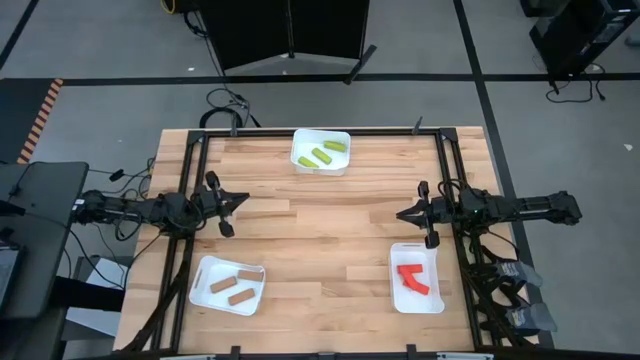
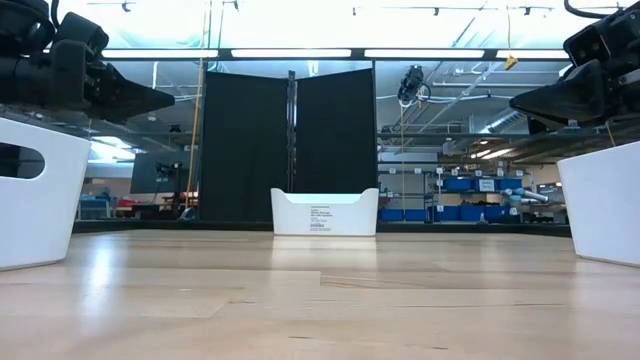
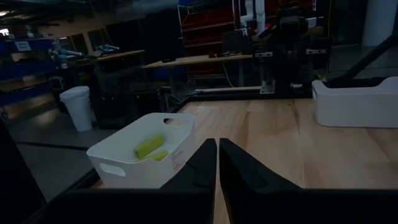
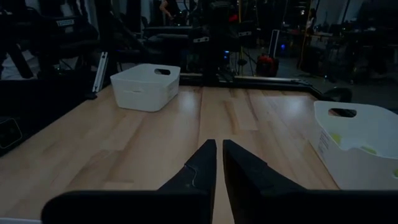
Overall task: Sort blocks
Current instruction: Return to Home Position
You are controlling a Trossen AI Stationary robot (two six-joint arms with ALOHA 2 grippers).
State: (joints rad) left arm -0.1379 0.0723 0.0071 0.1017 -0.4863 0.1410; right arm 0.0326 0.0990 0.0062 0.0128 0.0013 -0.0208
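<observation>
Every block I see lies inside a white tray. Yellow-green blocks [image 1: 325, 156] lie in the tray at the far edge [image 1: 321, 151], also in the left wrist view [image 3: 150, 147]. Tan wooden blocks [image 1: 233, 288] lie in the near-left tray [image 1: 227, 285]. Red blocks [image 1: 413, 277] lie in the near-right tray [image 1: 416, 277]. My left gripper [image 1: 243, 202] hovers shut over the table's left side, pointing right, its tips [image 3: 217, 144] together. My right gripper [image 1: 400, 213] hovers shut over the right side, pointing left, its tips [image 4: 219, 145] together. Neither holds anything.
A black frame runs along the table's left, far and right edges [image 1: 190, 180]. Bare wood [image 1: 320, 230] lies between the two grippers and the three trays. In the low view the trays stand at left [image 2: 35, 190], centre far [image 2: 325, 212] and right [image 2: 605, 200].
</observation>
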